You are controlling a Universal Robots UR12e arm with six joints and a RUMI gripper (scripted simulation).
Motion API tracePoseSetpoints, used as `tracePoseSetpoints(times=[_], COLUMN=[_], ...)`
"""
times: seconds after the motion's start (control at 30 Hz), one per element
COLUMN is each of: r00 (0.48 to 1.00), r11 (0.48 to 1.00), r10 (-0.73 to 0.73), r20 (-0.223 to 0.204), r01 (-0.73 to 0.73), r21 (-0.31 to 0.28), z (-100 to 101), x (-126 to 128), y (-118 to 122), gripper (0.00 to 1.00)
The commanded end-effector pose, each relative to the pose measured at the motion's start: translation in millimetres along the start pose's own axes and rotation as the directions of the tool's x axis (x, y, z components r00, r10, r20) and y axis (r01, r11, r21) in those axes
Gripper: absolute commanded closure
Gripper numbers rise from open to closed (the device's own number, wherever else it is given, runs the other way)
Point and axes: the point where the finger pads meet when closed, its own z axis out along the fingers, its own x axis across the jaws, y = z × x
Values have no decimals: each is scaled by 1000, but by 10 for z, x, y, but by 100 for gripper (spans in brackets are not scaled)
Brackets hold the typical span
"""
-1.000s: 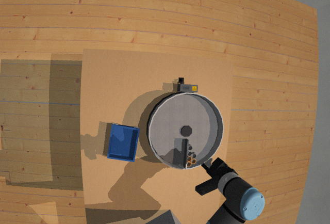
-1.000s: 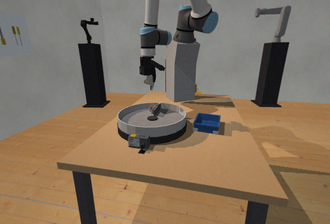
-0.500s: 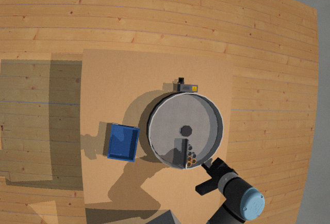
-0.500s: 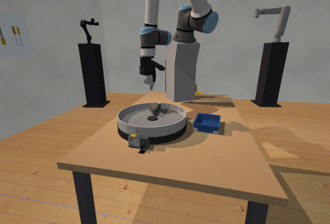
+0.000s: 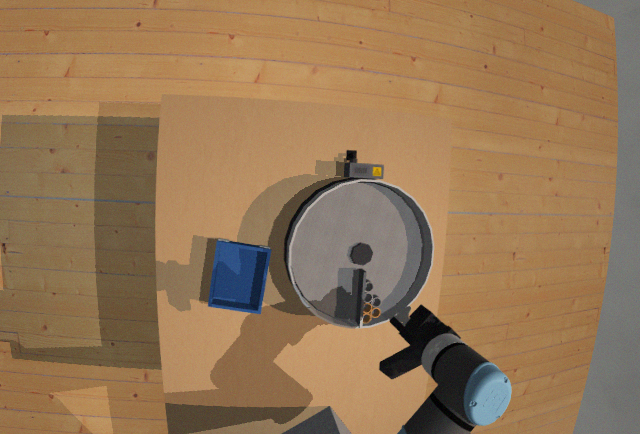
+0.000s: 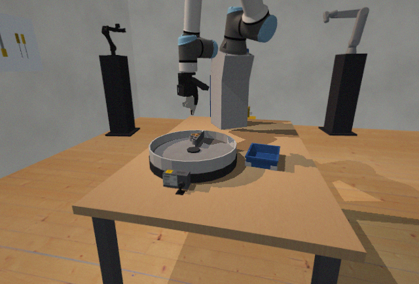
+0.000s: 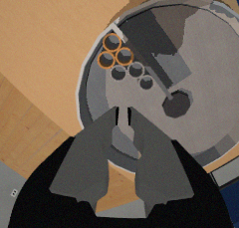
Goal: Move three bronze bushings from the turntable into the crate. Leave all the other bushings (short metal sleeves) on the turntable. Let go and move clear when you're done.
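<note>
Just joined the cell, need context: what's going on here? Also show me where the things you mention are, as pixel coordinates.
The UR12e's gripper [image 5: 393,344] [image 6: 193,112] [image 7: 122,108] is nearly closed and holds nothing, above the near-arm side of the turntable [image 5: 431,251] [image 6: 192,165] [image 7: 81,96]. Three bronze bushings [image 5: 368,307] [image 6: 194,135] [image 7: 106,67] and three grey bushings [image 5: 368,297] [image 6: 194,141] [image 7: 119,80] sit beside its divider [image 5: 360,295] [image 6: 200,139] [image 7: 149,64]. The blue crate [image 5: 238,274] [image 6: 262,163] has no bushings visible inside; no bronze transferred.

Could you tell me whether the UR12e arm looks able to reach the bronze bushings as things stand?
Probably yes: the gripper hovers nearby, though the divider beside the bronze bushings may crowd its fingers.
</note>
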Motion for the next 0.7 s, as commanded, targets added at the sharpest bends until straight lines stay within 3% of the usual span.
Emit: tracePoseSetpoints(times=[0.0,0.33,0.67], r00=[999,984,925], r11=[999,984,925], r10=[-48,-179,-380], r20=[0,0,0], r01=[48,179,380], r21=[-1,-1,-1], z=[47,186,409], x=[-23,-92,-204], y=[-6,-31,-72], gripper=[94,94,94])
